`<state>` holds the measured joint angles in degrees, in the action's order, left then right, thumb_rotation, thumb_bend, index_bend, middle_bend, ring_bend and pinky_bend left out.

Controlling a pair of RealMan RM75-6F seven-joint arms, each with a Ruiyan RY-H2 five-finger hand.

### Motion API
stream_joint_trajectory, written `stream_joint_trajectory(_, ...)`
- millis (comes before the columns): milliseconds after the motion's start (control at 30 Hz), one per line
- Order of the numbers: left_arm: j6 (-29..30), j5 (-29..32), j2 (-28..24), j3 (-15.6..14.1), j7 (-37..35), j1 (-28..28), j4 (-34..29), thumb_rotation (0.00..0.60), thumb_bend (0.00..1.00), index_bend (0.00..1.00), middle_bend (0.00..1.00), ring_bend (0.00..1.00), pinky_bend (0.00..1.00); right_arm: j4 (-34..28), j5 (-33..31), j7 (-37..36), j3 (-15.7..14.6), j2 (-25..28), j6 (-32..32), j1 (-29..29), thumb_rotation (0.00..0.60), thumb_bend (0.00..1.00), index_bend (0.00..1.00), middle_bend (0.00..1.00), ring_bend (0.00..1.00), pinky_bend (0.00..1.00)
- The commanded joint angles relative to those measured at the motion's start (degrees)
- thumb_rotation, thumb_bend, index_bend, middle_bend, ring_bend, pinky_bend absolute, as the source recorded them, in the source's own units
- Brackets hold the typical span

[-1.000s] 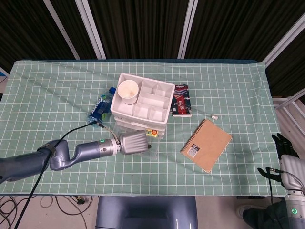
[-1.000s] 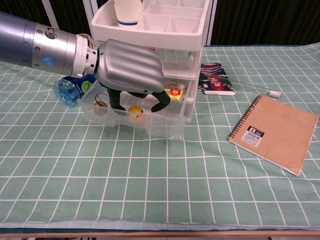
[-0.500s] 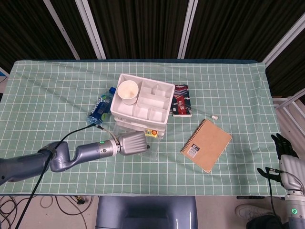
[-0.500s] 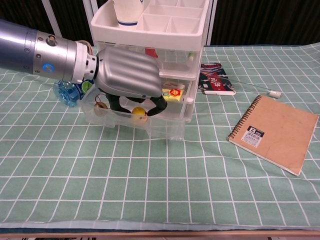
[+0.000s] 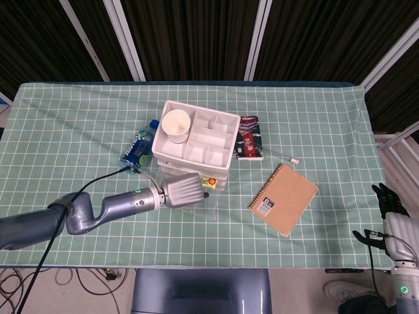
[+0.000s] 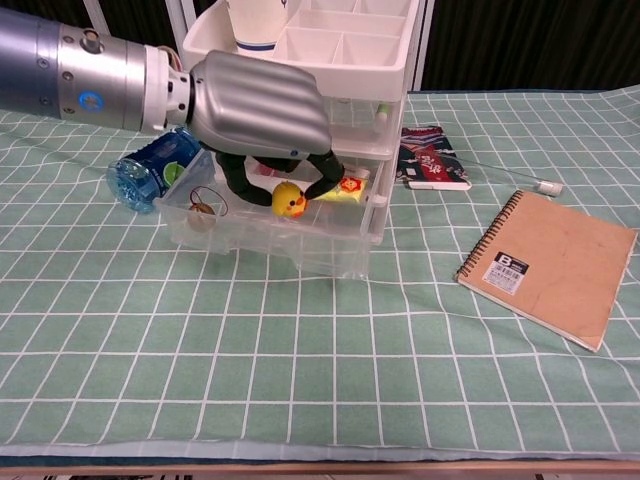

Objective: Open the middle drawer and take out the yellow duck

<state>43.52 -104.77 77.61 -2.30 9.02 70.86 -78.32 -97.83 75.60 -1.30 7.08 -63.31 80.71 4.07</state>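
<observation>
Yellow duck pinched under left hand above open drawer

The yellow duck is small and round, with an orange beak and a dark eye, and it faces right. It hangs pinched under the left robot hand, between that hand's dark fingertips. Directly below the hand, the bottom drawer is clear plastic, pulled out and open; the duck sits just above its floor.
</observation>
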Motion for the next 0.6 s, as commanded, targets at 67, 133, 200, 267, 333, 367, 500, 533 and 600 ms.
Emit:
stream_joint_trajectory(67, 1.1, 0.9, -2.0, 1.1, 1.2, -0.4, -1.9, 0.600, 0.31, 0.55, 1.00, 1.00, 1.00, 0.1, 0.1, 0.1, 0.0, 0.0, 0.0, 0.0, 0.600, 0.05, 0.00, 0.00, 0.00, 0.23)
stream_joint_trajectory(133, 1.5, 1.7, -3.8, 1.7, 2.2, -0.9, -4.0, 0.600, 0.31, 0.55, 1.00, 1.00, 1.00, 0.0, 0.1, 0.1, 0.0, 0.0, 0.0, 0.0, 0.600, 0.05, 0.00, 0.00, 0.00, 0.23)
stream_joint_trajectory(200, 1.6, 3.1, -6.5, 2.3, 3.7, -1.7, -7.1, 0.600, 0.31, 0.55, 1.00, 1.00, 1.00, 0.0, 0.2, 0.2, -0.1, 0.1, 0.0, 0.0, 0.600, 0.05, 0.00, 0.00, 0.00, 0.23)
stream_joint_trajectory(267, 1.9, 4.4, -8.8, 2.7, 5.3, -2.7, -9.8, 0.600, 0.31, 0.55, 1.00, 1.00, 1.00, 0.0, 0.2, 0.2, -0.1, 0.1, 0.1, 0.0, 0.600, 0.05, 0.00, 0.00, 0.00, 0.23)
stream_joint_trajectory(333, 2.7, 6.0, -11.7, 3.0, 7.2, -4.2, -13.2, 0.600, 0.31, 0.55, 1.00, 1.00, 1.00, 0.0, 0.2, 0.2, -0.1, 0.1, 0.2, 0.0, 0.600, 0.05, 0.00, 0.00, 0.00, 0.23)
stream_joint_trajectory(367, 3.4, 6.8, -13.1, 3.0, 8.0, -5.2, -14.6, 0.600, 0.31, 0.54, 1.00, 1.00, 1.00, 0.0, 0.3, 0.2, -0.1, 0.1, 0.2, -0.1, 0.600, 0.05, 0.00, 0.00, 0.00, 0.23)
stream_joint_trajectory(500, 6.7, 9.6, -18.8, 1.8, 11.6, -10.4, -20.4, 0.600, 0.31, 0.54, 1.00, 1.00, 1.00, -0.1, 0.4, 0.3, -0.1, 0.2, 0.4, -0.1, 0.600, 0.05, 0.00, 0.00, 0.00, 0.23)
stream_joint_trajectory(533, 7.4, 10.0, -19.8, 1.3, 12.1, -11.5, -21.3, 0.600, 0.31, 0.55, 1.00, 1.00, 1.00, -0.1, 0.4, 0.4, -0.1, 0.2, 0.4, -0.1, 0.600, 0.05, 0.00, 0.00, 0.00, 0.23)
stream_joint_trajectory(600, 9.0, 10.3, -21.6, 0.2, 12.9, -13.8, -22.8, 0.600, 0.31, 0.55, 1.00, 1.00, 1.00, -0.2, 0.6, 0.5, -0.2, 0.2, 0.6, -0.2, 0.600, 0.05, 0.00, 0.00, 0.00, 0.23)
